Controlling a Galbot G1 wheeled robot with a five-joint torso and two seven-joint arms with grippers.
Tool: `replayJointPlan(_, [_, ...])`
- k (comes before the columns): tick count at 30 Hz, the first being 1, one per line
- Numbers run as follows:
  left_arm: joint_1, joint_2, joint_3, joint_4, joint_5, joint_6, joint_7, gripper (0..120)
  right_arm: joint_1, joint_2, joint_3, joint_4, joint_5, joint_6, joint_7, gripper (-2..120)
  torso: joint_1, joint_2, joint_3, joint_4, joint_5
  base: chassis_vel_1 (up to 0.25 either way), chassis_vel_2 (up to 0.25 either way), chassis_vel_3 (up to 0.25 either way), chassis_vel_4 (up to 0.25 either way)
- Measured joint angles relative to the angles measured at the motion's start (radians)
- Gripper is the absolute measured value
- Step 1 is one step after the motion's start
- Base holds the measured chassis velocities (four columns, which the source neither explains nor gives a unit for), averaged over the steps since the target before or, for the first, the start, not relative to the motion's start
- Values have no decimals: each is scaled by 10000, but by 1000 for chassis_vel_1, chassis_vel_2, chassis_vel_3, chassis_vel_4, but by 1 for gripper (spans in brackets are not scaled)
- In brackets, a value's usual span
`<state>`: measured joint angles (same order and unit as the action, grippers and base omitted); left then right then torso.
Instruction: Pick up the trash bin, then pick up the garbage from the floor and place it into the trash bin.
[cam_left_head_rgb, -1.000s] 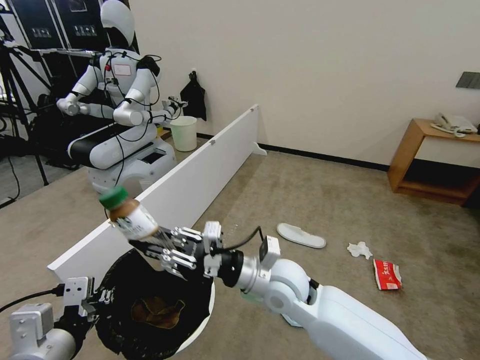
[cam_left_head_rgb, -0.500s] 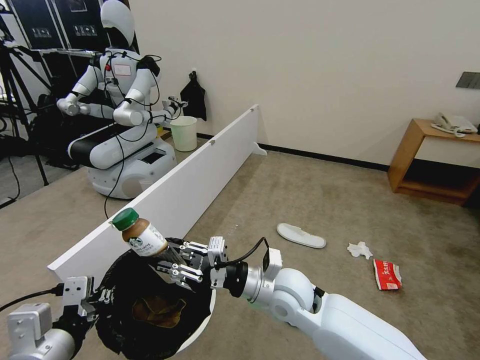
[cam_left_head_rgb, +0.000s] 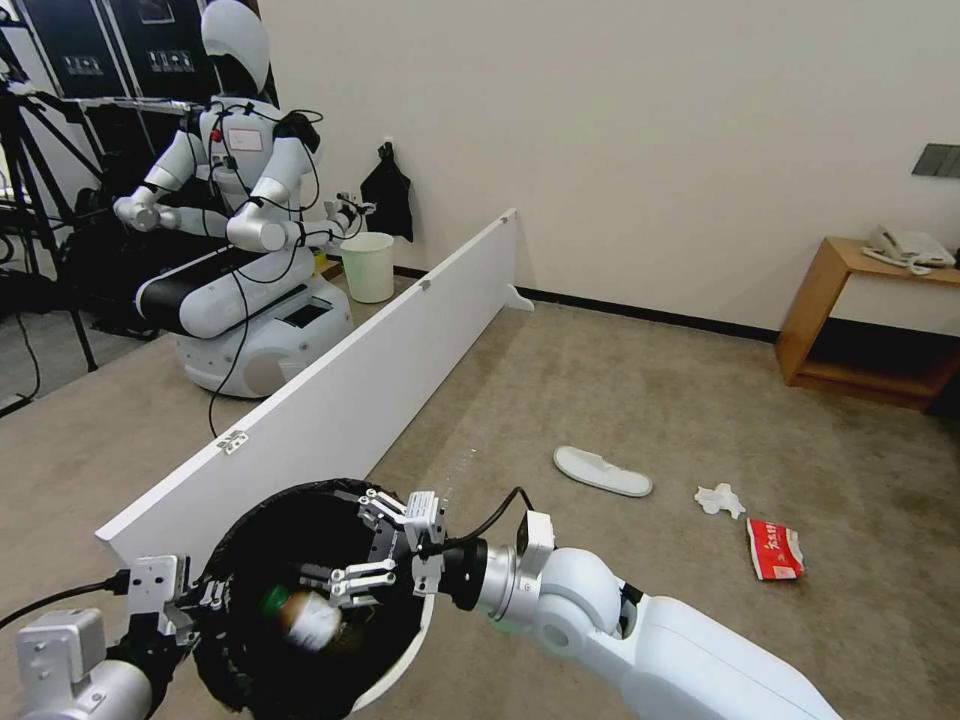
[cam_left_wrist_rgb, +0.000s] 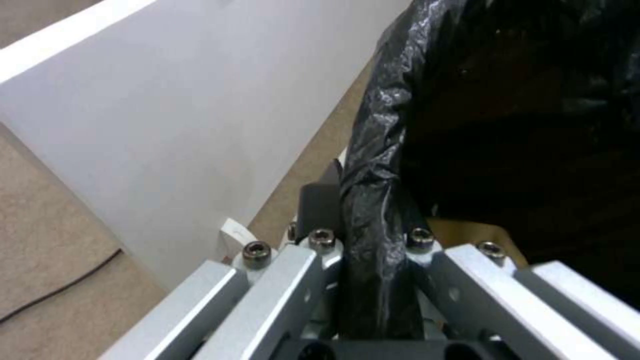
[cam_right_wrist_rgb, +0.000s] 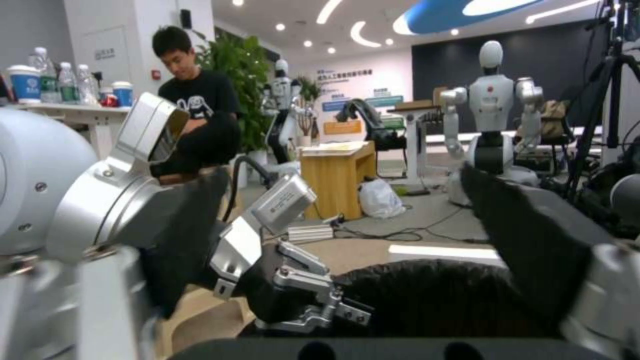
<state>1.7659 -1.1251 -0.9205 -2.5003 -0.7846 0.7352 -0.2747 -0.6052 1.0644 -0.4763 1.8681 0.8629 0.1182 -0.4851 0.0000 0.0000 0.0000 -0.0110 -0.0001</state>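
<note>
The trash bin (cam_left_head_rgb: 403, 655), white with a black bag over its rim, is at the lower left of the head view. My left gripper (cam_left_head_rgb: 197, 598) is shut on its left rim; the left wrist view shows the fingers (cam_left_wrist_rgb: 320, 260) clamped on the bag-covered rim (cam_left_wrist_rgb: 373, 200). My right gripper (cam_left_head_rgb: 352, 542) is open just over the bin's mouth, pads (cam_right_wrist_rgb: 193, 235) spread with nothing between them. A green-capped brown bottle (cam_left_head_rgb: 305, 618) is dropping inside the bin. On the carpet lie more garbage: a white slipper (cam_left_head_rgb: 603, 471), a white tissue (cam_left_head_rgb: 720, 499) and a red-white packet (cam_left_head_rgb: 774, 549).
A long white partition board (cam_left_head_rgb: 370, 380) runs along the bin's left side. Behind it are another white robot (cam_left_head_rgb: 235, 200) and an unlined pale bin (cam_left_head_rgb: 368, 266). A wooden side table (cam_left_head_rgb: 850, 330) stands at the far right wall. Open carpet lies between me and the litter.
My right gripper came down over the bin and opened. The bottle it held above the rim has left it and fallen into the bin. The left gripper kept still.
</note>
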Motion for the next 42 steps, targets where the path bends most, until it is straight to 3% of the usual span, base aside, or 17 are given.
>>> replayJointPlan(2, [10, -8, 7, 0, -12, 0, 2, 3, 0, 20, -41, -3, -49, 31, -11, 99, 0, 0, 0, 0, 0, 0, 0, 0, 0])
replayJointPlan(14, [38, -26, 0, 0, -29, 1, 3, 3, 31, 27, 224, 147, -10, 111, -52, 100, 0, 0, 0, 0, 1, 0, 0, 0, 0])
replayJointPlan(18, [-10, -243, -37, 44, -125, 1, -119, 3, -78, -30, 1466, 387, 114, 173, 86, 100, 0, 0, 0, 3, 2, 0, 0, 0, 0])
replayJointPlan(25, [94, -396, -41, 5, -139, 2, -139, 3, -1152, -635, 3274, 111, -762, 358, 1393, 100, 1, 0, 0, 0, 4, 0, 0, 0, 0])
replayJointPlan(30, [315, -632, -85, 3, -150, 2, -75, 3, -4372, -772, 6069, 457, -2530, 82, 3411, 100, 1, 0, 0, -1, 4, 0, 0, 0, 0])
replayJointPlan(33, [457, -683, -120, 50, -110, 2, -16, 3, -5315, -606, 6820, 598, -3022, -40, 3793, 100, 0, 0, 0, 4, 5, 0, 0, 0, 0])
replayJointPlan(36, [654, -794, -238, 273, -7, -54, 74, 3, -8040, 711, 9190, 895, -4956, -131, 4288, 100, 0, 0, -1, -4, 5, 0, 0, 0, 0])
replayJointPlan(37, [654, -794, -238, 273, -7, -54, 74, 3, -8040, 711, 9190, 895, -4956, -131, 4288, 100, 0, 0, -1, -4, 5, 0, 0, 0, 0])
replayJointPlan(39, [709, -844, -246, 398, 38, -153, 87, 3, -9095, 1722, 10208, 1080, -6573, 35, 4528, 100, 0, 0, -1, 0, 4, 0, 0, 0, 0])
replayJointPlan(42, [730, -904, -234, 502, 97, -217, 74, 3, -9811, 2368, 10718, 1327, -7511, 136, 4761, 100, 0, 1, -1, 2, 0, 0, 0, 0, 0])
